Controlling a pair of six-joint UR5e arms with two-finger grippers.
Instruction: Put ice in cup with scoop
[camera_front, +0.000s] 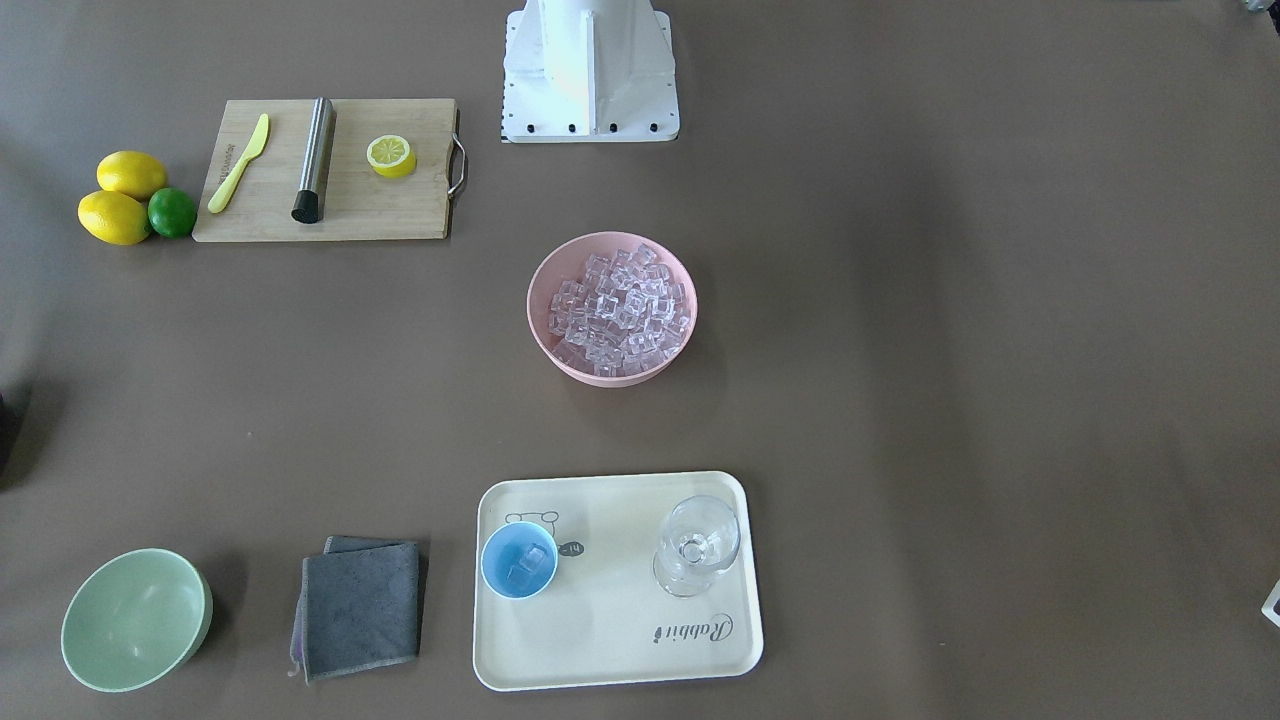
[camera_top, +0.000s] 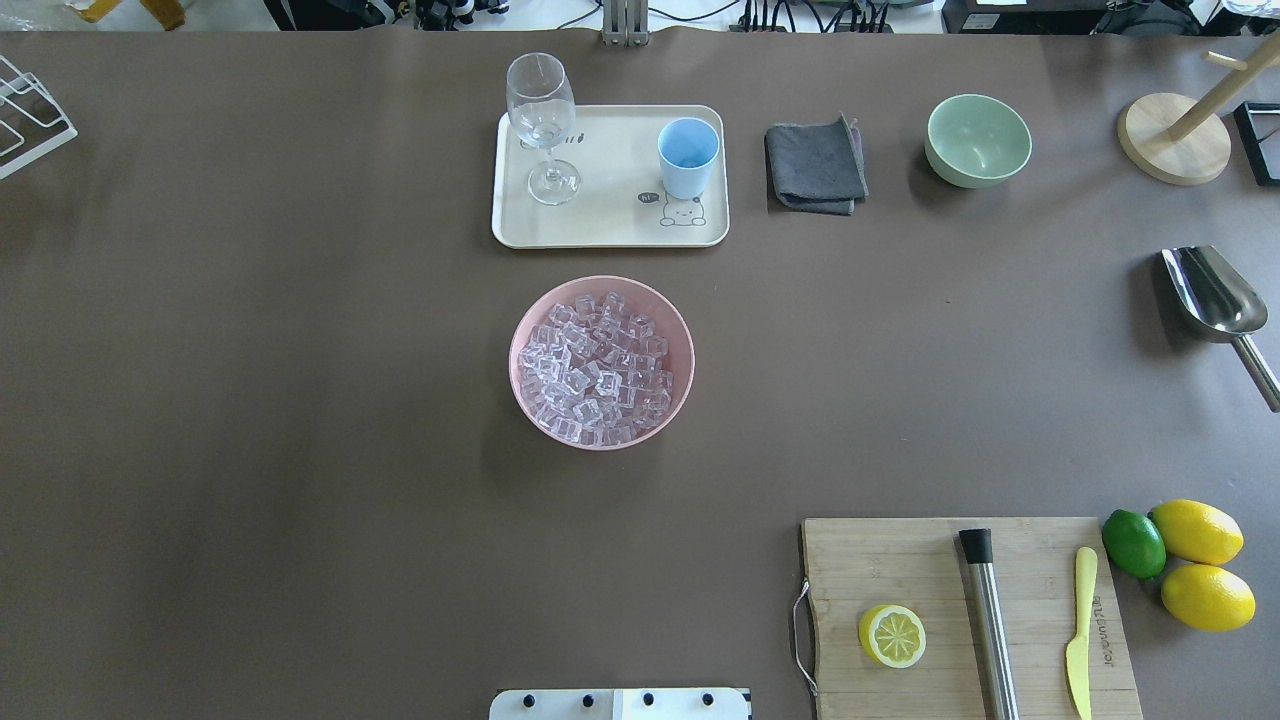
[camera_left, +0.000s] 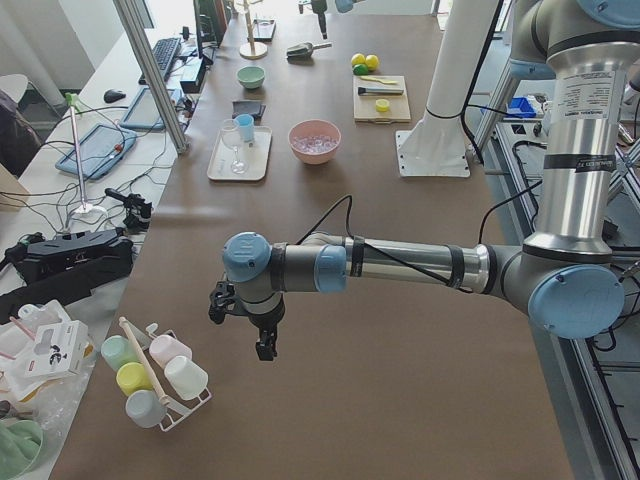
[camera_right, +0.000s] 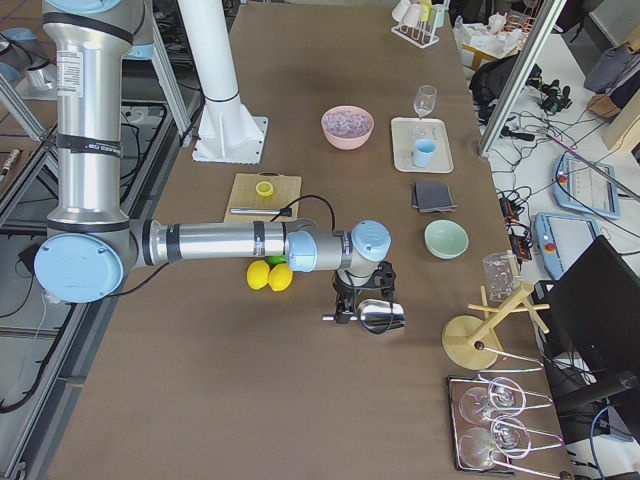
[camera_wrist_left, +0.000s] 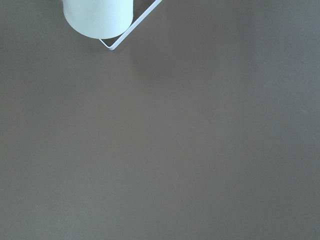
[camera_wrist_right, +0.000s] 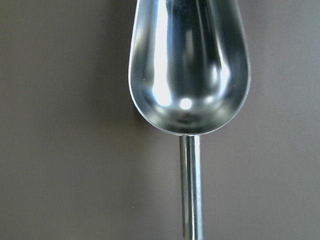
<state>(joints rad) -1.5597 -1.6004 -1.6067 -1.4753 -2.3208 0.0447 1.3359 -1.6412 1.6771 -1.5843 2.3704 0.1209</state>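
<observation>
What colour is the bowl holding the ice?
Pink; the bowl shows best in the overhead exterior view.

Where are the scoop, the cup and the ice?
scoop (camera_top: 1212, 292), overhead exterior view, on its trough.
cup (camera_top: 688, 178), overhead exterior view, on its outer wall.
ice (camera_top: 600, 368), overhead exterior view, on the middle of the pile.

The cream tray (camera_front: 600, 620) carries the script word "Rabbit" (camera_front: 693, 630) in dark letters near one long edge; in the front-facing view it stands upside down. Beside the bear drawing (camera_top: 683, 211) on that tray, a small speech bubble (camera_top: 648, 197) seems to say "Hi", though it is too small to be sure. The cutting board (camera_top: 900, 570) has a line of lettering (camera_top: 1098, 630) along the edge beside the yellow knife (camera_top: 1080, 620); I cannot make it out. A white label (camera_left: 588, 110) on my left arm and another (camera_right: 72, 70) on my right arm hold print too fine to read.
</observation>
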